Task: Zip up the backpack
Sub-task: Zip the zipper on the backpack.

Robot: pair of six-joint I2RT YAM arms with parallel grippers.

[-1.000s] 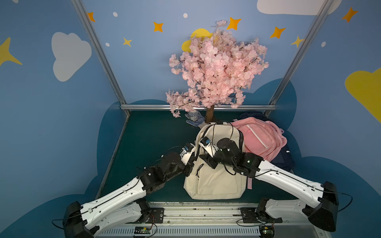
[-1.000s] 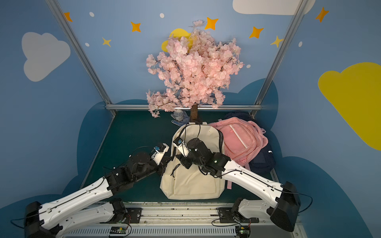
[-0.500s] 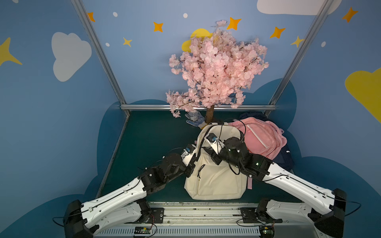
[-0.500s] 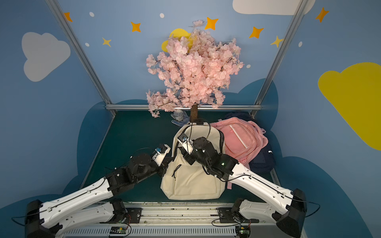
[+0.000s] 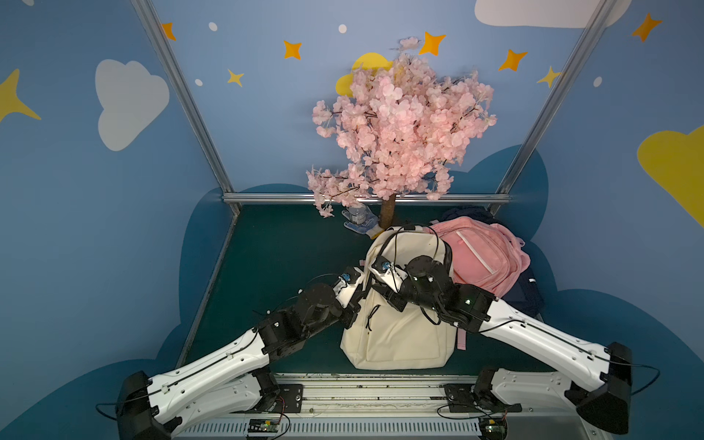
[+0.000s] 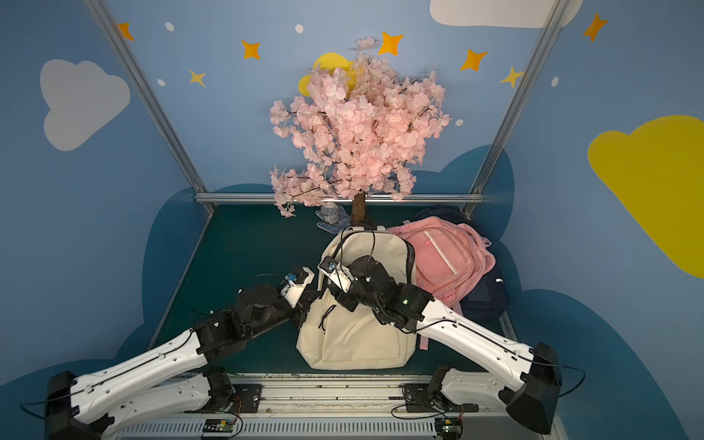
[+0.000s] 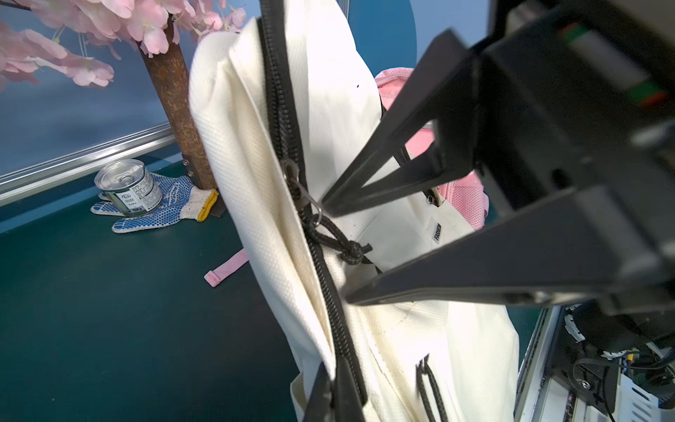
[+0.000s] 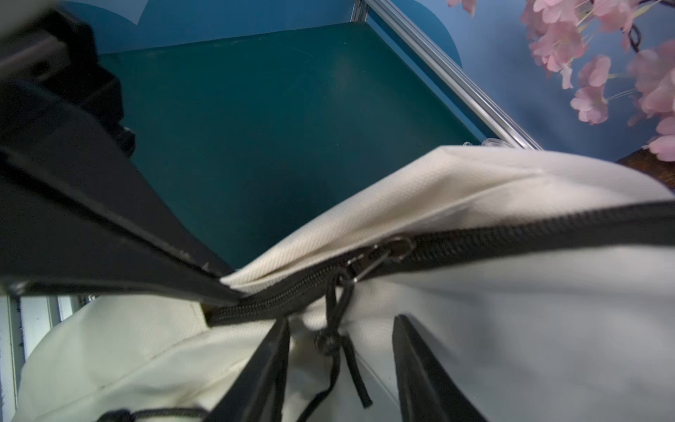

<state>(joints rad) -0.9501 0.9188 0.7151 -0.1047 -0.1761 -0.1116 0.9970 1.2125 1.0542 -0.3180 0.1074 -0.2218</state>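
The left tool [image 7: 336, 387] is clamping the edge of the cream backpack [image 5: 396, 335]. The right tool [image 8: 341, 319], jaws parted, is straddling the pull cord [image 8: 328, 341]; closing and dragging likely come next.

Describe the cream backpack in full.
The cream backpack, of ribbed woven fabric with a front pocket, stands on the green table before the tree trunk, beside the pink backpack. Its black zipper carries a metal slider partway along, with a knotted cord pull. The left gripper pinches the zipper edge; the open right gripper straddles the cord.

Left fingers [image 7: 347, 394] mostly beyond picture edge
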